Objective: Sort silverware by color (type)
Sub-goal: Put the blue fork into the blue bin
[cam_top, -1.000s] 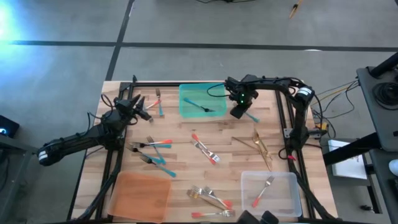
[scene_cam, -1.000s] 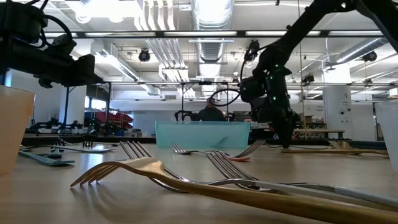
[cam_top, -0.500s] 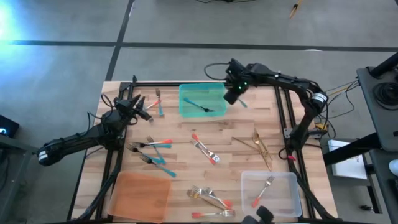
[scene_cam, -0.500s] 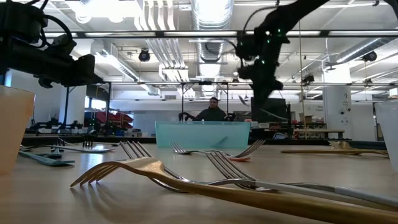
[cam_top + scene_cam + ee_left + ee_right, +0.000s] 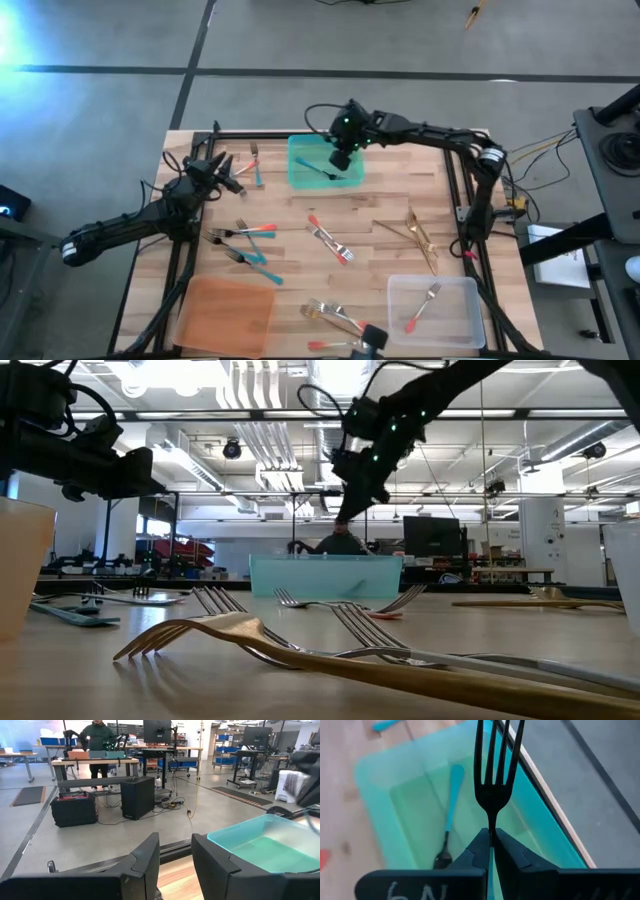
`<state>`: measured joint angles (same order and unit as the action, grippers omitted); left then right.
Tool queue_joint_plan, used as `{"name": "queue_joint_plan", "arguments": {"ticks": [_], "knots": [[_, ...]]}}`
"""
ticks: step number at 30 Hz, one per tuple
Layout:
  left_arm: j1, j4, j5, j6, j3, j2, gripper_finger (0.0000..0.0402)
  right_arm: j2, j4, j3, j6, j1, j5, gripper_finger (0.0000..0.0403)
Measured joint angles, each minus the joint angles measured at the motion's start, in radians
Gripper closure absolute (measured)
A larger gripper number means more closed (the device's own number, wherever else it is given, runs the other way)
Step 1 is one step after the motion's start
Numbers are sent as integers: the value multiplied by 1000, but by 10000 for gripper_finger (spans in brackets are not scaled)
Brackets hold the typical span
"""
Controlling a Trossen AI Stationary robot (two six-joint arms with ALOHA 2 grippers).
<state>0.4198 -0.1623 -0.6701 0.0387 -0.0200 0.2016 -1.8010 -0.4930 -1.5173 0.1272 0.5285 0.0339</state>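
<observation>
Silverware is only partly sorted. The right gripper's (image 5: 490,851) fingers are clamped on the neck of a dark-tined fork (image 5: 494,775), tines pointing away from the wrist, over the teal plastic tray (image 5: 395,785). One teal-handled fork (image 5: 447,817) already lies in that tray. Judging by this, the held fork is about to be dropped beside it.

Outward from there, the clear plastic tray (image 5: 462,290) near the front right holds one coral-handled (image 5: 412,322) fork, though it is not clear which colour it is meant for. The orange plastic tray (image 5: 228,308) at front left holds nothing. Much is left on the wooden table (image 5: 380,205): mixed teal- and coral-handled forks (image 5: 246,245) left of centre, two coral-handled forks (image 5: 328,238) in the middle, the gold utensils (image 5: 418,232) to the right, another cluster (image 5: 340,320) along the front edge, and a few pieces by the left gripper (image 5: 228,172), which waits at the back left with fingers (image 5: 145,865) apart and nothing between them.

Only the right wrist view shows the grip and the fork already in the tray closely; the high view alone gives the whole layout. The low view shows the right gripper (image 5: 352,495) raised well above the tray.
</observation>
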Motion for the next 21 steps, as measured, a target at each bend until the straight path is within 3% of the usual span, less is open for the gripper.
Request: {"name": "queue_joint_plan", "arguments": {"ticks": [16,21], "knots": [[0,0,0,0,0,0,304,-161,56,-22,34,-1,26,393],[0,0,0,0,0,0,304,-178,54,-55,30,-1,26,376]]}}
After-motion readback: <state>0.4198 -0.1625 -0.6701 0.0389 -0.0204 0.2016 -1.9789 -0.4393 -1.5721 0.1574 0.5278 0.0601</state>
